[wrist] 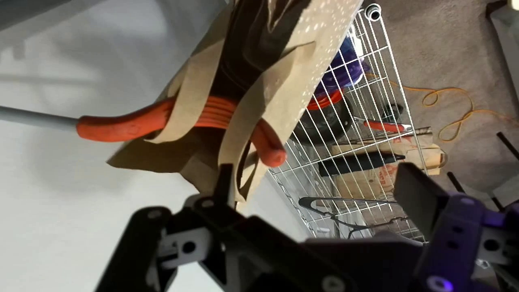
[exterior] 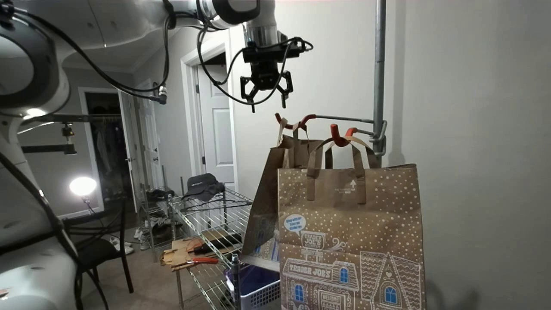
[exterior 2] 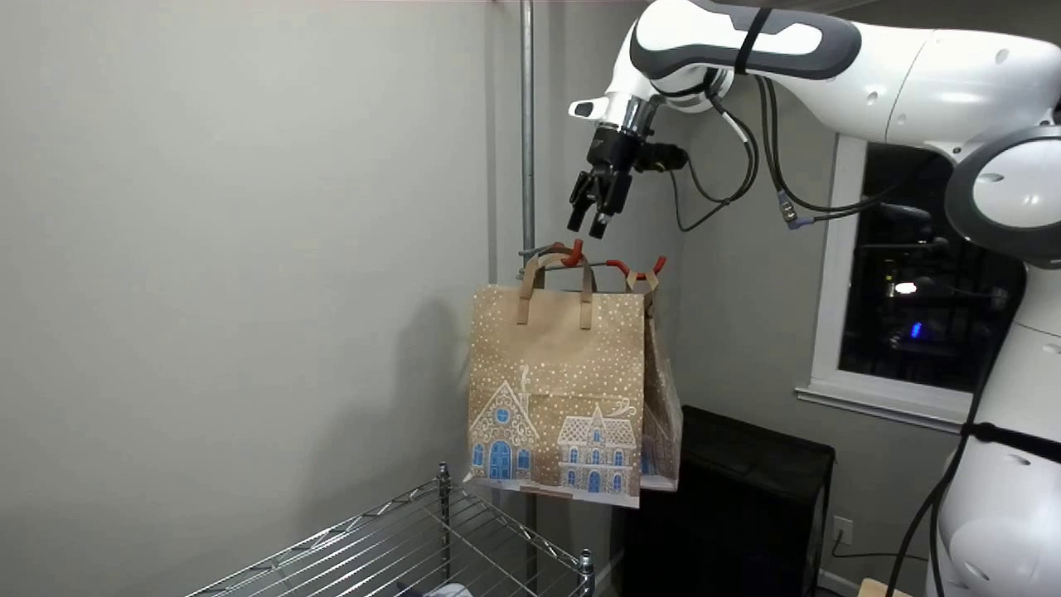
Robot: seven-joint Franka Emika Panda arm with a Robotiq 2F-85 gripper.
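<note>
My gripper [exterior: 268,107] points down with its jaws spread wide and nothing between them. In both exterior views it hangs above two orange-tipped hooks, apart from them. Two brown paper bags with white dots and printed houses hang there by their handles: a nearer bag [exterior: 348,219] and another bag [exterior: 264,206] partly hidden behind it. From the wrist view, one orange hook [wrist: 267,148] passes through the paper handles [wrist: 247,117] of an open-topped bag [wrist: 296,77]. One dark finger [wrist: 224,184] overlaps the handle's lower end in that view; the opposite finger [wrist: 419,194] stands over the shelf.
A vertical metal pole [exterior: 379,64] carries the hooks beside the wall. Below is a wire shelf [exterior 2: 398,539], with a cap [exterior: 202,185], a hanger [wrist: 344,198] and flattened cardboard [wrist: 361,178] seen on or through it. A black box-like object [exterior 2: 729,497] stands behind the bags.
</note>
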